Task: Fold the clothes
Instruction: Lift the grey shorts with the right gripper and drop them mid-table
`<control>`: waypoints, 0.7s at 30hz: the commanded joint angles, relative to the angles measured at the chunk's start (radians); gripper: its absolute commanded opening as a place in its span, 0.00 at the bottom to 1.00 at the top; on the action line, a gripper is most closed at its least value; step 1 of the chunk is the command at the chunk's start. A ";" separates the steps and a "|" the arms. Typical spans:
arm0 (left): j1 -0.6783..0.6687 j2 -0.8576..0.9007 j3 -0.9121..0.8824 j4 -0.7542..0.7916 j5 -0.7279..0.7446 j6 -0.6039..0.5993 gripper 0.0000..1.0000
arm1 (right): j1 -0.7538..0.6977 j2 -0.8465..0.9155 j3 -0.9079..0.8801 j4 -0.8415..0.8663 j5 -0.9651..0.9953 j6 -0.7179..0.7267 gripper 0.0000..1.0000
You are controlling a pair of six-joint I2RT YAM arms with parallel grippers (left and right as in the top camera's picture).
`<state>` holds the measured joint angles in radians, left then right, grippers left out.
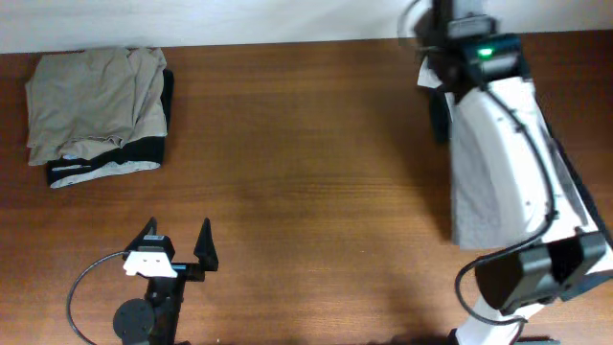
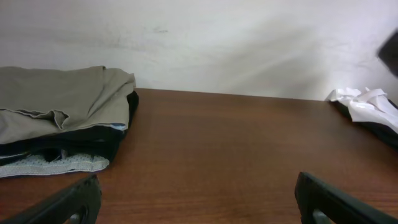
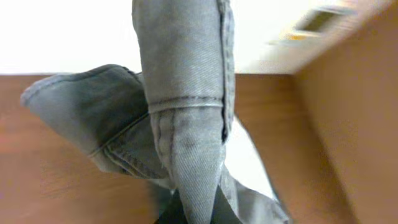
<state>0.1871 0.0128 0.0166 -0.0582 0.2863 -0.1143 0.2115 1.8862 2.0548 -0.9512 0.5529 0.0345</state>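
Overhead: a folded stack (image 1: pixel 96 110), beige over black with white trim, sits at the far left corner of the bench (image 1: pixel 306 192), parked out of the working area. The left tool (image 1: pixel 177 237) waits near the front edge, well apart from the stack, fingers spread and empty. The right arm (image 1: pixel 512 144) reaches across the right side, and grey shorts (image 1: pixel 466 196) stretch along beside and under it. The arm hides much of the cloth, so how it lies is hard to judge.

Left wrist: both fingers (image 2: pixel 68 202) show at the bottom corners, wide apart, with bare bench between them. The stack is ahead on the left. A white garment (image 2: pixel 364 102) over something dark waits at the far right, probably unfolded work to come. Nothing blocks the middle.

Right wrist: the shorts fill the view, a seamed band hanging in a narrow column with a loose flap to the left. The right tool (image 3: pixel 189 214) looks closed on this band at the bottom edge, though its fingers are nearly buried in cloth. Holding the shorts up likely lets the fabric drop straight before it is laid flat.
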 commanded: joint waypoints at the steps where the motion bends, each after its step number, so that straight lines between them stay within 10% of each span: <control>1: -0.004 -0.006 -0.007 0.002 -0.003 -0.005 0.99 | 0.151 0.034 -0.006 -0.013 -0.154 0.061 0.04; 11: -0.004 -0.006 -0.007 0.002 -0.003 -0.005 0.99 | 0.480 0.318 -0.060 0.146 -0.594 0.216 0.04; 21: -0.004 -0.006 -0.007 0.002 -0.003 -0.005 0.99 | 0.520 0.246 0.063 0.009 -0.616 0.256 0.40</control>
<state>0.1871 0.0128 0.0166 -0.0586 0.2867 -0.1139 0.7860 2.2520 2.0068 -0.8452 -0.1120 0.2722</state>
